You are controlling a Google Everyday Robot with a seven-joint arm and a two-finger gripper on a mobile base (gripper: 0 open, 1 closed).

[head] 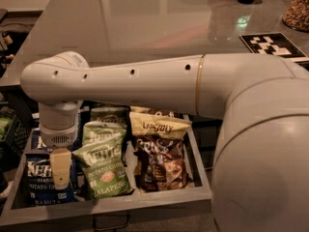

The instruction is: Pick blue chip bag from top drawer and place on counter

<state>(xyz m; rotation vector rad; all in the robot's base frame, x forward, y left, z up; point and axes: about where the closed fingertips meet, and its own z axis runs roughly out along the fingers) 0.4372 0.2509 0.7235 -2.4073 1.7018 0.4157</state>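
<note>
The blue chip bag (38,180) lies flat at the left end of the open top drawer (111,205). My gripper (60,170) hangs down from the white wrist (58,124) straight over the blue bag's right part, low in the drawer and at or just above the bag. The arm reaches in from the right across the drawer's back. The grey counter (145,23) stretches behind the drawer.
Green jalapeño chip bags (104,170) lie right next to the gripper. Brown bags with yellow tops (159,124) lie further right. A marker tag (273,45) and a jar (297,8) sit at the counter's far right.
</note>
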